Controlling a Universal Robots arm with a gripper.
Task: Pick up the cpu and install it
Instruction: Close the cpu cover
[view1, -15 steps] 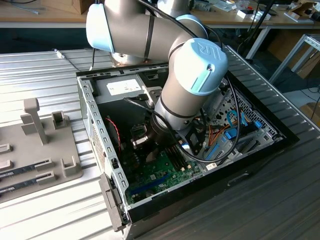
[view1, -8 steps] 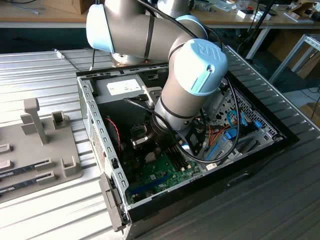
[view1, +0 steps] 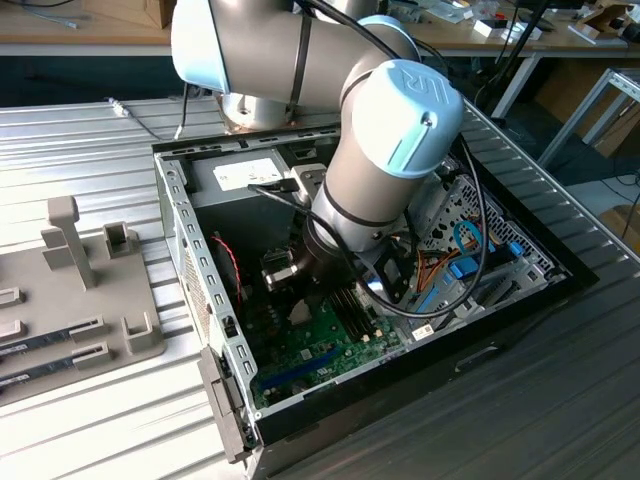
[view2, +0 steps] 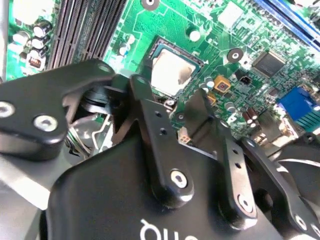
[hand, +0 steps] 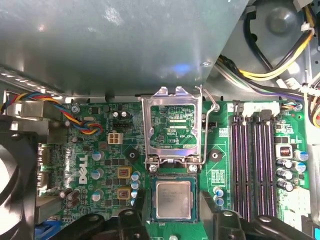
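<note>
The cpu (hand: 173, 200) is seen in the first wrist view seated flat in its socket on the green motherboard (hand: 100, 150), the load plate (hand: 173, 127) raised just beyond it and the fingers (hand: 137, 207) spread apart on either side. In the second wrist view the cpu (view2: 171, 71) lies beyond the open gripper (view2: 172, 102), nothing held. In the exterior view the arm (view1: 385, 150) is lowered into the computer case (view1: 185, 215). The chip is judged light, stiff and fragile, best taken by opposite edges.
</note>
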